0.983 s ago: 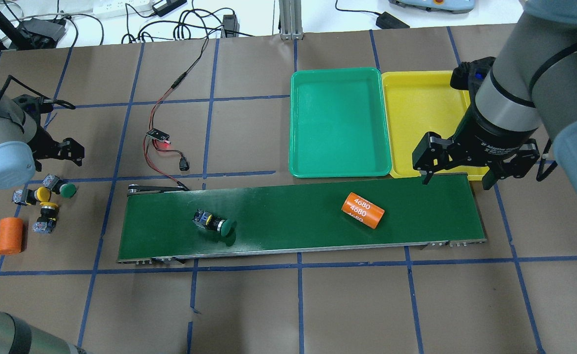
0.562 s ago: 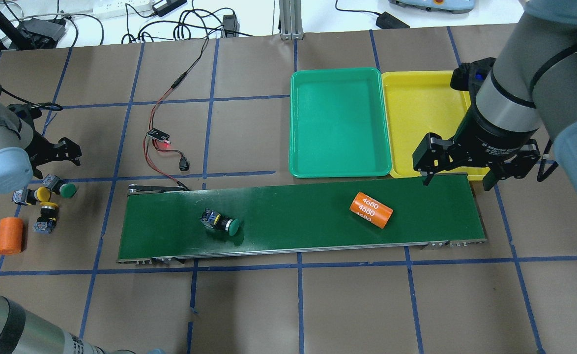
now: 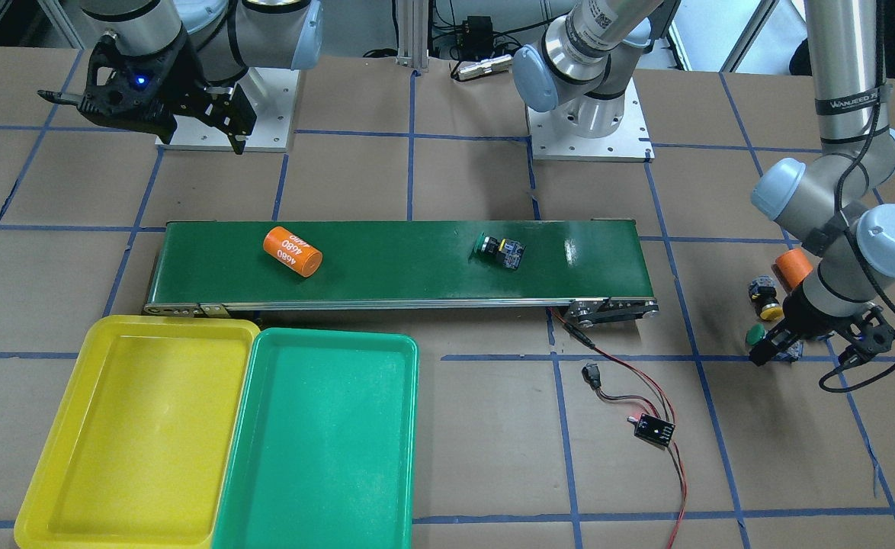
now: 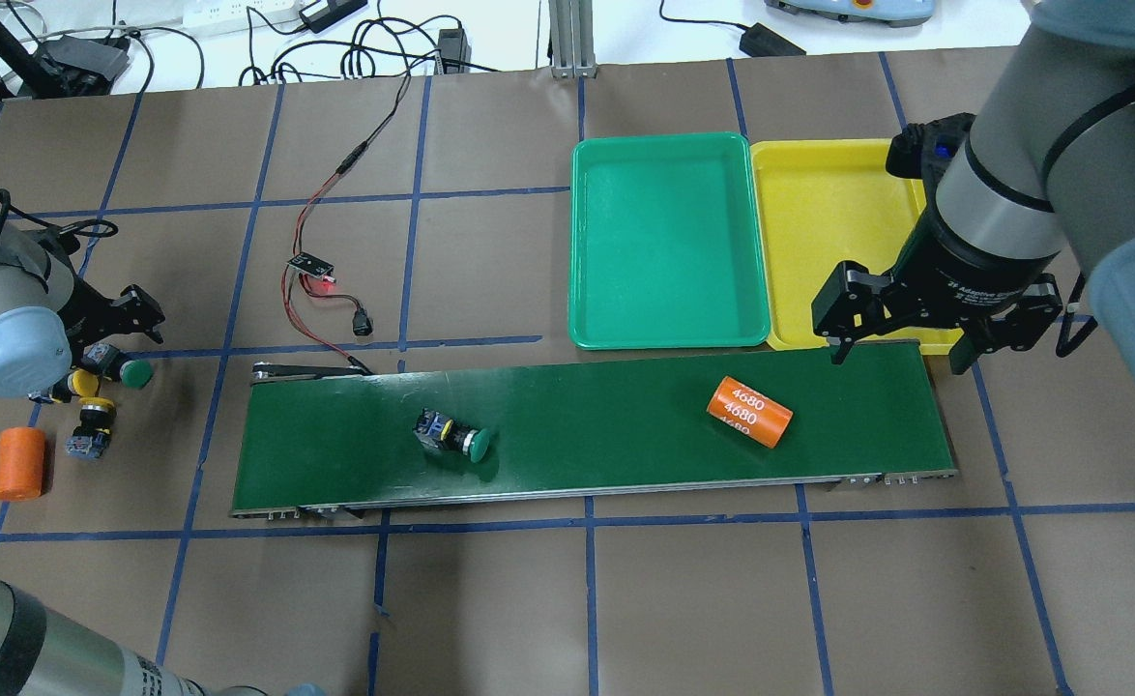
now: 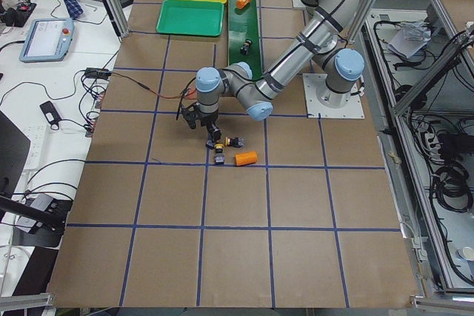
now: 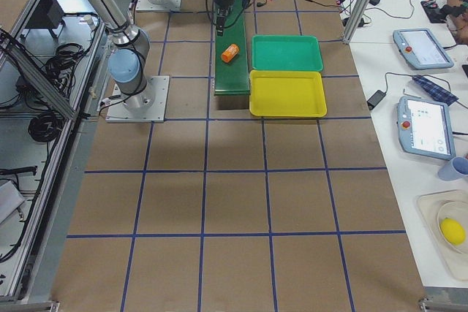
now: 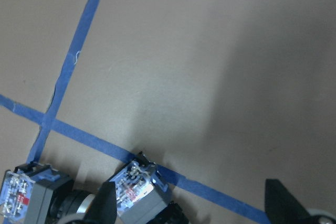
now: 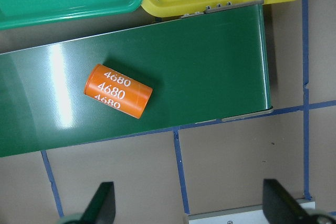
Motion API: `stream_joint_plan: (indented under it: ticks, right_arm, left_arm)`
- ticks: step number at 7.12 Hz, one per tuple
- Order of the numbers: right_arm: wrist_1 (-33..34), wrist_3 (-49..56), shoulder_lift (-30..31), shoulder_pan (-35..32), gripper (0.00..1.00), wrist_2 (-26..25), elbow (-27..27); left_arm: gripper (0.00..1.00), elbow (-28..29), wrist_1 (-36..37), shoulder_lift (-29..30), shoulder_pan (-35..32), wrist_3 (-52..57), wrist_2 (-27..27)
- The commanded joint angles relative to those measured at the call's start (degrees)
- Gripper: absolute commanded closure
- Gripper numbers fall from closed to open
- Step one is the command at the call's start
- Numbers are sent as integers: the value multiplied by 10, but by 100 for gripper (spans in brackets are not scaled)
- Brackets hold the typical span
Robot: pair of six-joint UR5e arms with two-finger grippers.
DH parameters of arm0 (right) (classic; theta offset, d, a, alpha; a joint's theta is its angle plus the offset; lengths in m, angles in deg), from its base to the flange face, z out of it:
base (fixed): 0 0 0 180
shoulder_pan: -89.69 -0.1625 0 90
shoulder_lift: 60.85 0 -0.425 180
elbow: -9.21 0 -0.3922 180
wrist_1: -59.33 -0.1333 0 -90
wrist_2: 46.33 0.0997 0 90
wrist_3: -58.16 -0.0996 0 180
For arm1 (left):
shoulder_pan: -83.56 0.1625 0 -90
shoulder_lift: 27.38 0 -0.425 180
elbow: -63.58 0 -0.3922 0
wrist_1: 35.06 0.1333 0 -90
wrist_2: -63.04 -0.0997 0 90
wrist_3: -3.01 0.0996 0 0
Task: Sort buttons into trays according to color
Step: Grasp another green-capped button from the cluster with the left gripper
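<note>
Carried along the conveyor belt (image 4: pixel 587 387), the green button (image 4: pixel 453 440) and the orange cylinder (image 4: pixel 748 413) both lie nearer the trays' end than a second ago, the button on its side near the belt's middle. Left pincer (image 7: pixel 193 209) has dropped closer to the cluster of three buttons (image 4: pixel 94 385) on the bench (image 4: pixel 625 599), jaws spread, one contact block between them. Right pincer (image 4: pixel 898 350) hangs unmoved, jaws wide apart, above the belt's end beside the yellow tray (image 4: pixel 819 155); the green tray (image 4: pixel 669 333) adjoins it.

Brown worktop (image 4: pixel 683 599) carries the conveyor belt (image 4: pixel 577 406); green tray (image 4: pixel 664 242) and yellow tray (image 4: pixel 819 232) sit just beyond it, with loose buttons (image 4: pixel 94 418) off its left end.
</note>
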Motion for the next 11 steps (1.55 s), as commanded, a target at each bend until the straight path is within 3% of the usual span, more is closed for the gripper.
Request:
stream_joint_plan:
  ticks: [1,2,4,5,6,7,8,11]
  right_arm:
    - [2,-2,-1,-1,0,3,0]
    - [40,2,-2,-1,0,1,0]
    - [47,1,-2,-1,0,-1,0]
    - [48,0,-3,-1,0,1,0]
    - [48,-4,-2,-1,0,10,0]
    - [45,-4,-2,-1,0,15,0]
    - [43,-5,-2,-1,0,15,0]
    - [43,-5,0,-1,0,14,0]
  left_arm:
    - [25,-27,1,-12,16,-1,3]
    - [25,-28,1,-12,18,0,3]
    - [25,-29,0,-19,18,2,2]
    - [45,-29,-1,-19,19,2,2]
    - [73,-29,-2,-21,20,2,2]
    - [83,-29,-3,-22,22,2,1]
    - [92,-29,-4,-24,21,2,1]
    - [92,-22,-57,-52,12,-41,2]
